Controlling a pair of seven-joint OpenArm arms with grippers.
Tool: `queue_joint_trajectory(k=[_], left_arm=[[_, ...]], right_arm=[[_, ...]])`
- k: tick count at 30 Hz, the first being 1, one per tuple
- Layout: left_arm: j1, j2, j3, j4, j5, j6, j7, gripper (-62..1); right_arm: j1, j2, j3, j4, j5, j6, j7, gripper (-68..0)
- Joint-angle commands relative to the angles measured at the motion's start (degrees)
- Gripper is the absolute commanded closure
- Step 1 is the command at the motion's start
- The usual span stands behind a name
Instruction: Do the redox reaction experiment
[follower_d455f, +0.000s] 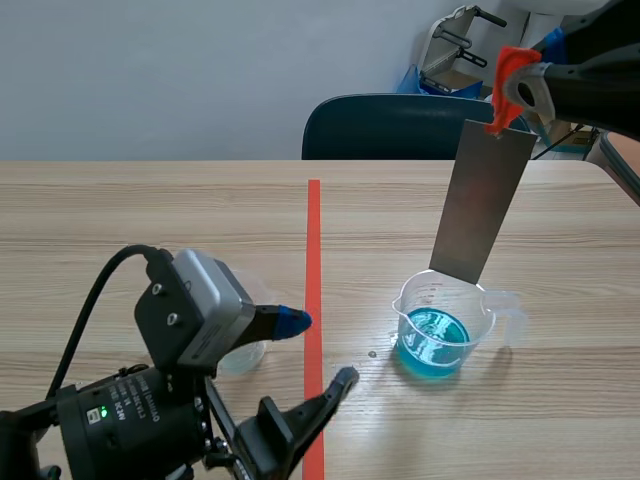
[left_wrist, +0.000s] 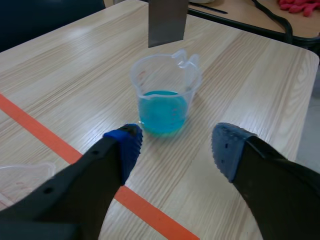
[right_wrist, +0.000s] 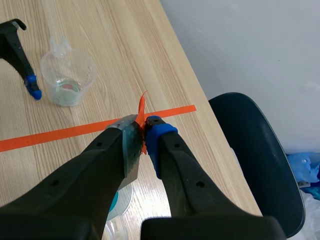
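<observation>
Lower right, a clear beaker (follower_d455f: 445, 325) holds blue liquid; the right gripper (right_wrist: 145, 125) clamps a metal strip (follower_d455f: 483, 200) just above it. The left gripper (follower_d455f: 318, 350) gapes beside an almost empty beaker (right_wrist: 67, 75).

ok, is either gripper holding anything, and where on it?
Right gripper pinches the metal strip at its top end, by the orange tab. Left gripper is open, empty.

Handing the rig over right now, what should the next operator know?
Left gripper: fingers open, empty, low by the table, facing the beaker of blue liquid.
Right gripper: shut on the metal strip at its top, strip hanging just above that beaker, not dipped.
Second clear beaker stands beside the left arm's fingers.
Done: strip picked up, held over beaker. Left: lower it into the liquid.
</observation>
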Motion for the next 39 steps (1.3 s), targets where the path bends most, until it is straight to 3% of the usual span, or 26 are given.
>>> queue_joint_trajectory(k=[1,2,14,39], left_arm=[[-0.4,1.0,0.3,0.5,-0.6,0.9,-1.0,-55.6],[-0.3,1.0,0.3,0.6,-0.6,0.9,-1.0,-62.3],[0.1,1.2,0.3,0.6,-0.8,3.7,-0.6,-62.3],[0.1,1.2,0.3,0.6,-0.8,3.7,-0.6,-62.3]], right_arm=[[1.3,0.0,0.2,0.2,0.6,0.4,1.0,-0.8],[1.3,0.0,0.2,0.2,0.6,0.4,1.0,-0.8],[1.3,0.0,0.2,0.2,0.6,0.4,1.0,-0.8],[1.3,0.0,0.2,0.2,0.6,0.4,1.0,-0.8]])
